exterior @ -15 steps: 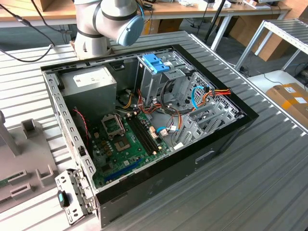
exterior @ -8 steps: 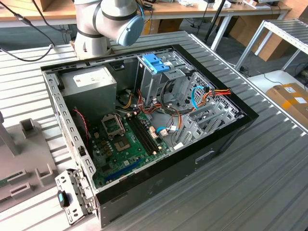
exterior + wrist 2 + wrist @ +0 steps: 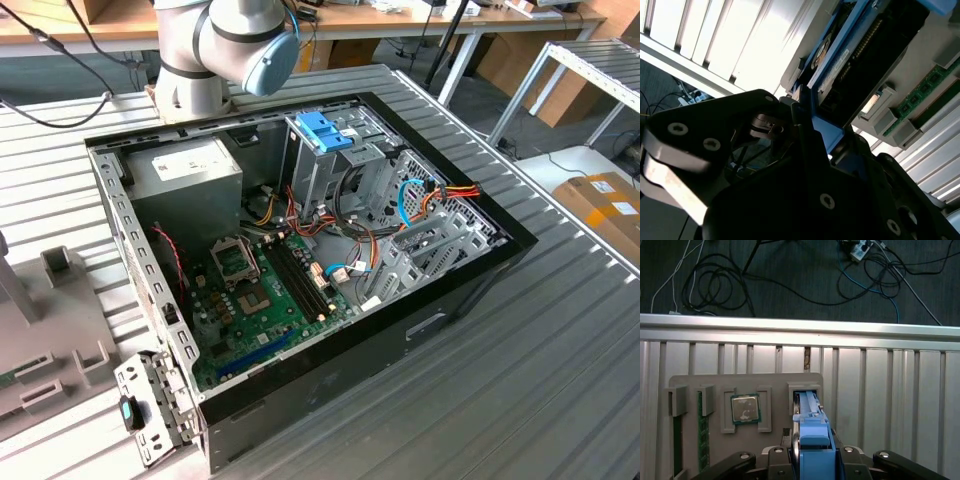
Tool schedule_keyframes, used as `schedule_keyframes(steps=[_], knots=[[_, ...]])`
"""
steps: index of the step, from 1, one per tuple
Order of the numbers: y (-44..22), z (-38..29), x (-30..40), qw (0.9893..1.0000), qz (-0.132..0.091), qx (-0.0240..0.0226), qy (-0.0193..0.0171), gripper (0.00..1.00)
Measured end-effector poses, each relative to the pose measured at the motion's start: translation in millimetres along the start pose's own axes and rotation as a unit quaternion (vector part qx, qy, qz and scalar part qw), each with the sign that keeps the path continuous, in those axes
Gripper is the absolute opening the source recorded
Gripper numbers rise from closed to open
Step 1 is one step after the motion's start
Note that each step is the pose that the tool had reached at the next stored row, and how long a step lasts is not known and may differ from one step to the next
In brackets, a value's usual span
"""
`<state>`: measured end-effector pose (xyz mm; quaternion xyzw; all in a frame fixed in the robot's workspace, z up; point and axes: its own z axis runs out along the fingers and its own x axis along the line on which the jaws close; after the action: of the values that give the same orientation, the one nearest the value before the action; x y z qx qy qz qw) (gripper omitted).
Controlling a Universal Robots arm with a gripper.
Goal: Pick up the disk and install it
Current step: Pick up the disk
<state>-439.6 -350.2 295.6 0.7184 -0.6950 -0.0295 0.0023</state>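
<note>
While jaws clasp the disk (image 3: 813,440), the case (image 3: 330,372) gapes.

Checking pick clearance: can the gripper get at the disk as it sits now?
Yes. In the first wrist view the gripper sits right at the disk, which stands on edge in a slot of the grey fixture, with nothing between them. It already grips the disk.
</note>
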Motion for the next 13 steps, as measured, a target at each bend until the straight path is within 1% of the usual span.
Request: schedule_keyframes(steps=[1,4,6,7,8,10,13], knots=[[0.3,-7.0,-0.3,1.0,0.0,-0.0001,-0.0004,0.37],[0.8,-18.9,-0.7,1.0,0.0,0.0001,-0.0025,0.37],[1.0,-22.1,-0.9,1.0,0.0,0.0,-0.0031,0.37],[1.2,-27.7,-1.1,1.0,0.0,0.0001,-0.004,0.37],[1.4,-31.0,-1.2,1.0,0.0,0.0001,-0.0045,0.37],[1.5,-34.3,-1.3,1.0,0.0,0.0001,-0.0049,0.37],[1.9,-43.0,-1.7,1.0,0.0,0.0001,-0.0053,0.37]])
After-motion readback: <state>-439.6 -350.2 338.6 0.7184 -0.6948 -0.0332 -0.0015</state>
